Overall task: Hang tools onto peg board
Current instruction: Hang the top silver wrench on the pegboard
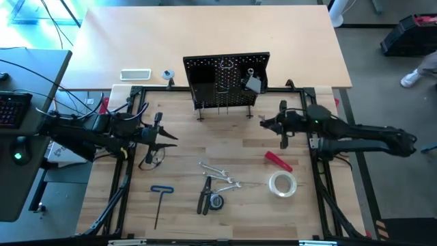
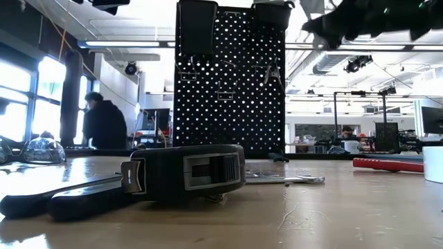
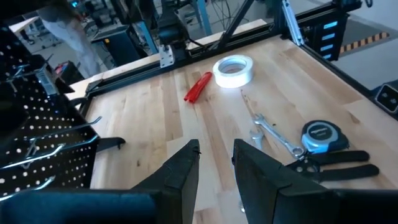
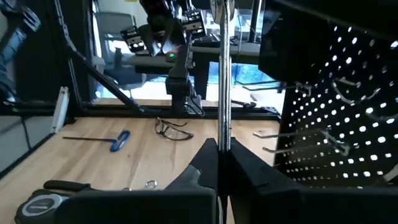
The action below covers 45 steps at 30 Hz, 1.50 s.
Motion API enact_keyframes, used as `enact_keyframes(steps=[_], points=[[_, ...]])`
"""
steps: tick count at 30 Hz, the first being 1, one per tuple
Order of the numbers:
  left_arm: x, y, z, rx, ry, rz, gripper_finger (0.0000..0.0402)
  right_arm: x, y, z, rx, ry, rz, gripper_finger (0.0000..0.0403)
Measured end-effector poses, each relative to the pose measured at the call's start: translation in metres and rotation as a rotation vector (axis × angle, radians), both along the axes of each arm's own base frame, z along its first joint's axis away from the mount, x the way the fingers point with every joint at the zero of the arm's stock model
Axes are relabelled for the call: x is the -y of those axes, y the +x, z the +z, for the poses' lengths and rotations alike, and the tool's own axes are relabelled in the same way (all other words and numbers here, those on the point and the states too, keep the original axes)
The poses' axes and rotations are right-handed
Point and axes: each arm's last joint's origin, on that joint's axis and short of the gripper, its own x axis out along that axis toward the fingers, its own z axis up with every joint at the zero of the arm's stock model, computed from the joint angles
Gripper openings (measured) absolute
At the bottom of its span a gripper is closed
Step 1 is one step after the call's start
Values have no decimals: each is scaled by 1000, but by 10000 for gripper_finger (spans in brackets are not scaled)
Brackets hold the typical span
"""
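Behind the table, the peg board (image 1: pixel 227 80) bins' (image 2: pixel 198 25) contents seem hidden.

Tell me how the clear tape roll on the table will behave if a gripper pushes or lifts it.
The tape roll lies flat on its side on the wood, so a push would likely slide it, not roll it. It is a hollow ring, probably light for its size. Its smooth rim may slip; gripping through the open middle seems safer.

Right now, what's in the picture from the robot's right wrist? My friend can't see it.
The right gripper is shut on a silver wrench, held upright beside the black peg board. Beyond lie safety glasses and a blue T-handle hex key on the wooden table.
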Motion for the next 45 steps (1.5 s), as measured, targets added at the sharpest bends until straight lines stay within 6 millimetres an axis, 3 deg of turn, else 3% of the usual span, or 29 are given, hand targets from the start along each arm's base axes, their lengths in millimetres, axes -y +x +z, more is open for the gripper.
enact_keyframes(steps=[19, 29, 45], points=[[0, 14, -5, -25, -11, -16, 92, 77, 27, -41, 30, 109, 86, 4], [1, 19, -7, -31, 4, -21, 92, 94, 43, -67, 37, 170, 56, 4], [1, 19, -6, -24, 3, -21, 92, 109, 52, -87, 85, 232, -54, 4]])
